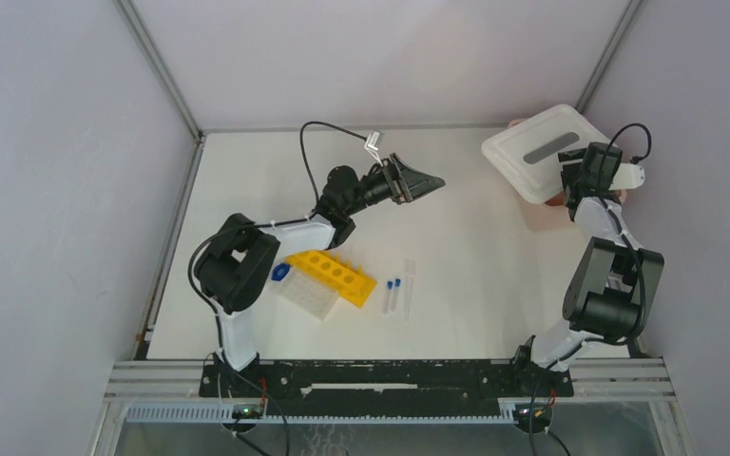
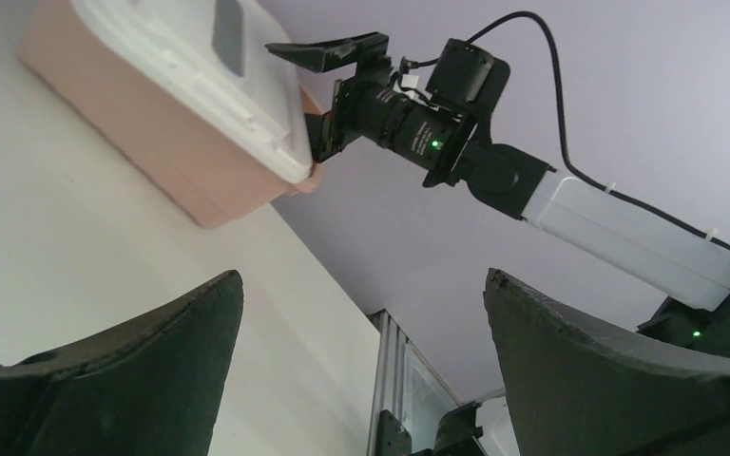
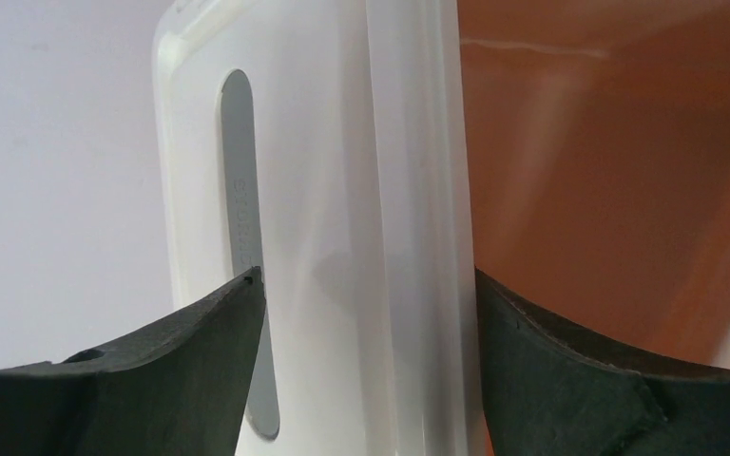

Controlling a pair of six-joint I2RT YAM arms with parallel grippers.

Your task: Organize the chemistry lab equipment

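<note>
Right jaws astride lid (image 3: 342, 190) edge

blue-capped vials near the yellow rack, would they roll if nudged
The blue-capped vials lie on their sides on the flat table, so a sideways nudge likely rolls them. Being small, they are probably light and easily scattered.

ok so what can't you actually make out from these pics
- Inside the pink box: the white lid covers it in every view.
- Grip: the right gripper straddles the lid edge; the right wrist view doesn't show contact, and its arm hides it from above.
- Part of the well plate: behind the yellow rack, top view.
- Contents of the blue-capped vials: too small, top view.
</note>
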